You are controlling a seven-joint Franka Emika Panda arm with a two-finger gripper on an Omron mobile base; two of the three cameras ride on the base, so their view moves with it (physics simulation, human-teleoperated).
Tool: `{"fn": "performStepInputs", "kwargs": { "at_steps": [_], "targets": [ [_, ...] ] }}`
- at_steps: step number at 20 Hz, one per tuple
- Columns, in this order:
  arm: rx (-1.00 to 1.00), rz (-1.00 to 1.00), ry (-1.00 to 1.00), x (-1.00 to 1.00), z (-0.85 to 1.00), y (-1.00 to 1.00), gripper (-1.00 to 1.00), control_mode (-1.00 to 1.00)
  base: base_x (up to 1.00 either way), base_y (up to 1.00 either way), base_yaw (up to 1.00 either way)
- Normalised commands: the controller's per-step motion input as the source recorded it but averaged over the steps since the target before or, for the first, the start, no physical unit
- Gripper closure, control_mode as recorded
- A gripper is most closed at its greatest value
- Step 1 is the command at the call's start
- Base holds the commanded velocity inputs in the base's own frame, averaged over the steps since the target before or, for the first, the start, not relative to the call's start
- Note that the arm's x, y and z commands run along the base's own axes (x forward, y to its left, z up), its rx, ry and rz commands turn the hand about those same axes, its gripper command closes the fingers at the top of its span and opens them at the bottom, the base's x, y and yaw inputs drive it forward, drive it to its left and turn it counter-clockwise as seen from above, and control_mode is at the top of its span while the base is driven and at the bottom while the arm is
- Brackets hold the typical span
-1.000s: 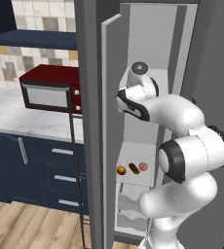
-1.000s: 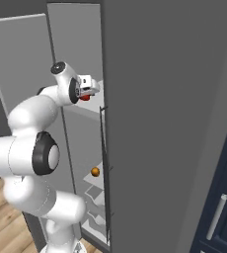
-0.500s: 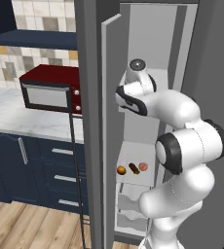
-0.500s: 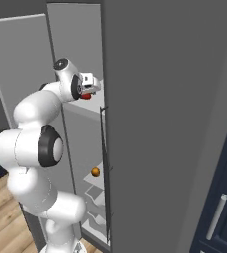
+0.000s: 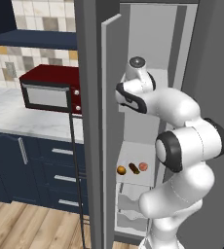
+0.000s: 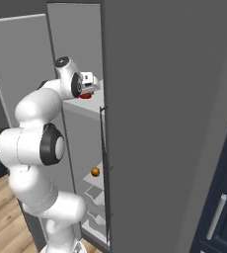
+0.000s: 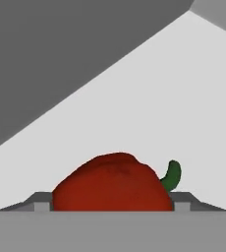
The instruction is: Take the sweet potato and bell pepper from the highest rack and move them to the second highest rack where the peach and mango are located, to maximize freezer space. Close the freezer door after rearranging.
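My end effector point(image 6: 90, 85) at top rack point(image 6: 81, 105), jaws partly closed either side of pepper point(image 7: 113, 183) — firm grip not certain. Squeeze evenly, lift clear, then lower toward second rack point(image 5: 128, 176) beside mango point(image 5: 121, 170), peach point(image 5: 143, 167), sweet potato point(image 5: 133, 168).

Bell pepper point(image 7: 112, 183) smooth, faintly glossy red skin; highest rack point(image 7: 149, 113) matt white; freezer door point(image 5: 113, 97) matt grey
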Motion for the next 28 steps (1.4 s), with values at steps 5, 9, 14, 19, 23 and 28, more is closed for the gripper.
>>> {"fn": "performStepInputs", "kwargs": {
  "at_steps": [5,9,14,19,23,28],
  "targets": [
    [0.00,0.03,-0.32,-0.70,-0.23,0.00,1.00,-1.00,0.00,0.00,0.00],
    [0.00,0.00,-0.29,-0.99,0.00,0.00,1.00,-1.00,0.00,0.00,0.00],
    [0.00,0.00,-0.12,-1.00,0.00,0.00,1.00,-1.00,0.00,0.00,0.00],
    [0.00,0.00,0.01,-0.98,-0.11,0.00,1.00,-1.00,0.00,0.00,0.00],
    [0.00,0.00,0.22,-0.58,-0.41,0.00,1.00,-1.00,0.00,0.00,0.00],
    [0.00,0.00,0.48,-0.09,-0.54,0.00,1.00,-1.00,0.00,0.00,0.00]
  ]
}}
